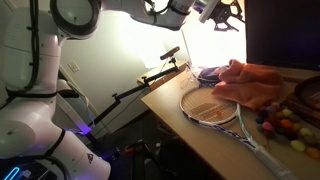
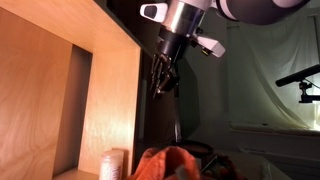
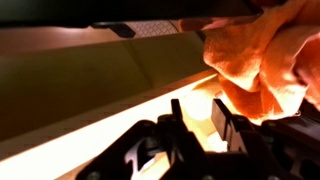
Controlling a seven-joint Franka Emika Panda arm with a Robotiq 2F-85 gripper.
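1. On the table, in an exterior view, an orange cloth lies crumpled. A tennis racket touches it at its eight o'clock side. Small coloured pieces lie scattered at its five o'clock, near a dark bowl.
2. A black boom arm slants up to the table's far corner, at nine o'clock from the cloth. In an exterior view a tall wooden cabinet fills the nine o'clock side, and a white cup stands at its foot, just beside the cloth.
3. The gripper hangs fingers-down, straight above the cloth and well clear of it. The cabinet's edge is close at its nine o'clock.
4. In the wrist view the gripper shows its two black fingers partly apart. A bright gap lies between them, with nothing in it and nothing touched. The cloth lies at two o'clock from the tips.
5. Open room lies below the gripper and towards three o'clock, where a pale backdrop hangs. The table's near edge runs diagonally just past the racket's handle.
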